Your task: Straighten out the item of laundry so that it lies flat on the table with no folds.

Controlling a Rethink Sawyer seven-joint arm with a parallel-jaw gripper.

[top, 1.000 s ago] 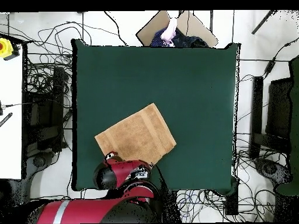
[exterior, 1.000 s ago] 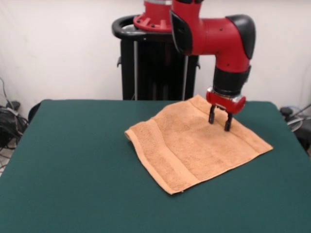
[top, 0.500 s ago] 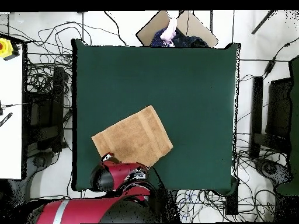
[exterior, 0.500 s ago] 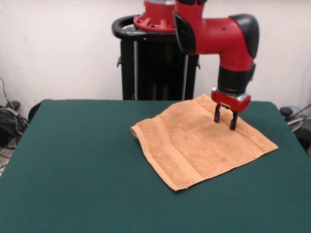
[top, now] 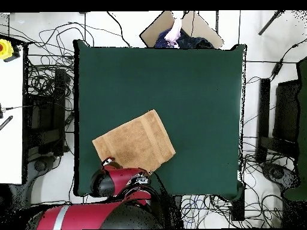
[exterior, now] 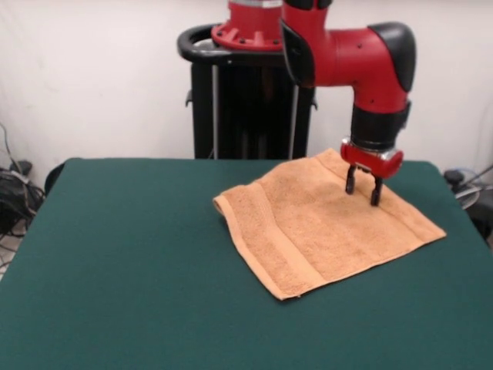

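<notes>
Towel [exterior: 323, 227] slid sideways, pinned beneath tool [exterior: 363, 191] tips.

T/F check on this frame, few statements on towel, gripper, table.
1. The towel lies on the green table. True.
2. The gripper is over the towel's far part in the front view. True.
3. The gripper's fingers are shut tight. False: they stand apart, open.
4. The towel sits at the table's centre. False: the overhead view shows it near the robot's edge, toward one corner.
5. The towel is bunched into a ball. False: it lies spread out.
</notes>
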